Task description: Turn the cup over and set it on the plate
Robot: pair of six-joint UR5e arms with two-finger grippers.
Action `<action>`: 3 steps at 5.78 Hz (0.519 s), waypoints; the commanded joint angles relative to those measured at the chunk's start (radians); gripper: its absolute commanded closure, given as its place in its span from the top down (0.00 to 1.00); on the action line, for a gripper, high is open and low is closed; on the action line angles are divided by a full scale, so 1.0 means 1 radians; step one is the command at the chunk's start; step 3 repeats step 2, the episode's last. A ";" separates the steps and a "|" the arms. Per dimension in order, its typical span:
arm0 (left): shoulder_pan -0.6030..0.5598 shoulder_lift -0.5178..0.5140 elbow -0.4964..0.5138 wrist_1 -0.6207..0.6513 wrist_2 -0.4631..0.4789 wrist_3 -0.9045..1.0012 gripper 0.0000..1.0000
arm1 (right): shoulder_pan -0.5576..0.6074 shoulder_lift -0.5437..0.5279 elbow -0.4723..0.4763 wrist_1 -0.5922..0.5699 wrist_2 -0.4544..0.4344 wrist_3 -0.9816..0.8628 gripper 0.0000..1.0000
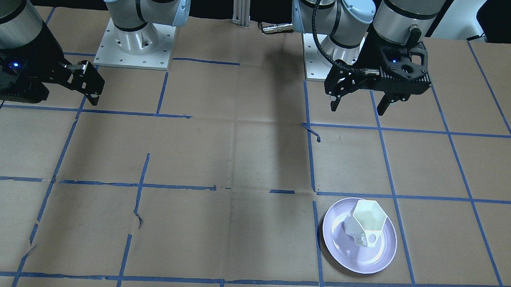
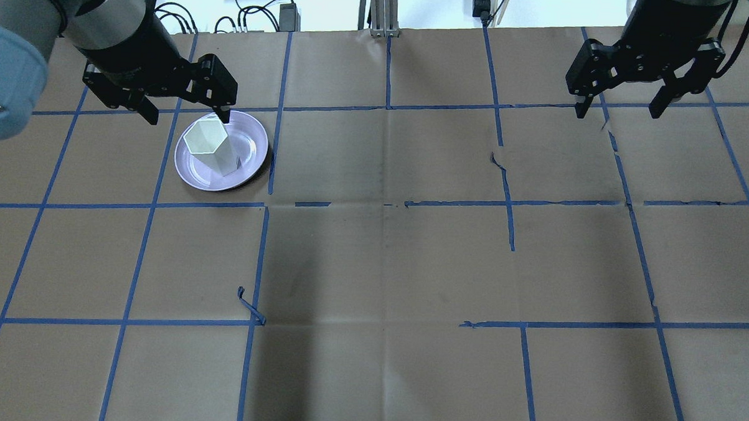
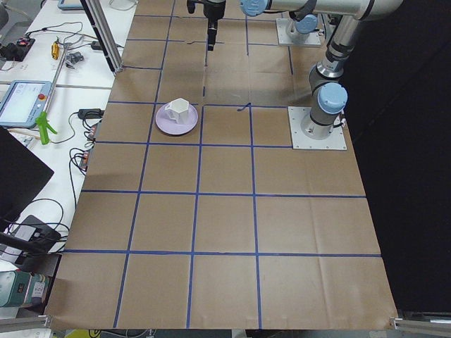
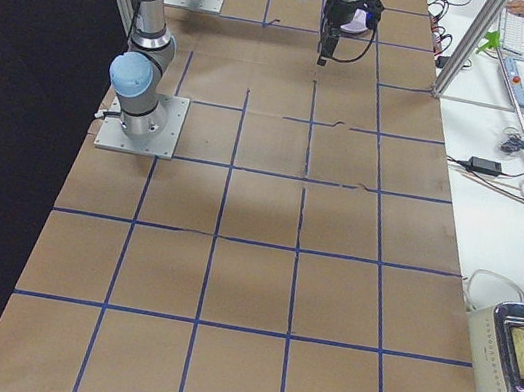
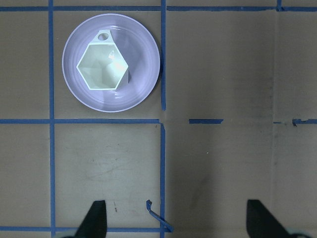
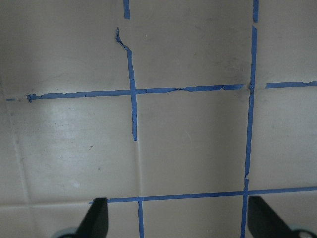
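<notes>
The white faceted cup stands upright, hexagonal mouth up, on the lavender plate, with its handle toward the operators' side. Both also show in the overhead view as cup and plate, in the left wrist view as cup and plate, and in the exterior left view, cup. My left gripper is open and empty, raised high and set back toward my base from the plate. My right gripper is open and empty, high over bare table on the other side.
The table is covered in brown paper with a grid of blue tape, torn and curled in places. The two arm bases stand at the robot's edge. Cables and devices lie beyond the far edge.
</notes>
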 commanded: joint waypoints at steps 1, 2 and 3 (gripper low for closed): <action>0.001 0.003 0.007 -0.006 0.000 -0.011 0.99 | 0.000 0.000 0.000 0.000 0.000 0.000 1.00; 0.004 0.004 0.007 -0.004 -0.001 -0.011 0.99 | 0.000 0.000 0.000 0.000 0.000 0.000 1.00; 0.004 0.004 0.007 -0.004 -0.001 -0.011 0.99 | 0.000 0.000 0.000 0.000 0.000 0.000 1.00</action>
